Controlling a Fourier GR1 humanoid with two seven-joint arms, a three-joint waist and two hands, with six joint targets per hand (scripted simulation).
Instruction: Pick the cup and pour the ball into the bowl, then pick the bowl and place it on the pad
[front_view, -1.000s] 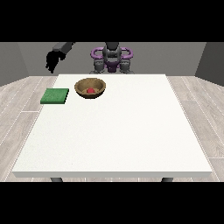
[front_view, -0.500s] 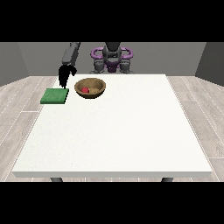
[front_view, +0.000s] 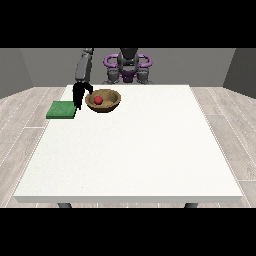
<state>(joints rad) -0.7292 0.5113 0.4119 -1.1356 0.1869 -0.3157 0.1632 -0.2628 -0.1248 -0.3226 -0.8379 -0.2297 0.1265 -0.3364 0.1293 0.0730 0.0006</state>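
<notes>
A brown wooden bowl (front_view: 111, 103) stands at the table's far left part with a red ball (front_view: 98, 100) inside it. Just left of it a flat green pad (front_view: 61, 110) lies on the table. The hand at the view's left (front_view: 78, 95) hangs between pad and bowl, its fingers pointing straight down and its thumb spread toward the bowl's left rim; it is open and holds nothing. I see no cup anywhere. No hand shows at the view's right.
The white table (front_view: 135, 150) stretches wide toward the camera and to the right. The robot's torso (front_view: 128, 67) stands behind the far edge, right behind the bowl.
The hand at the view's left has come down from high beyond the table's left corner and moved right, to the gap between pad and bowl. Bowl and pad have not moved; the ball has shifted toward the bowl's left rim.
</notes>
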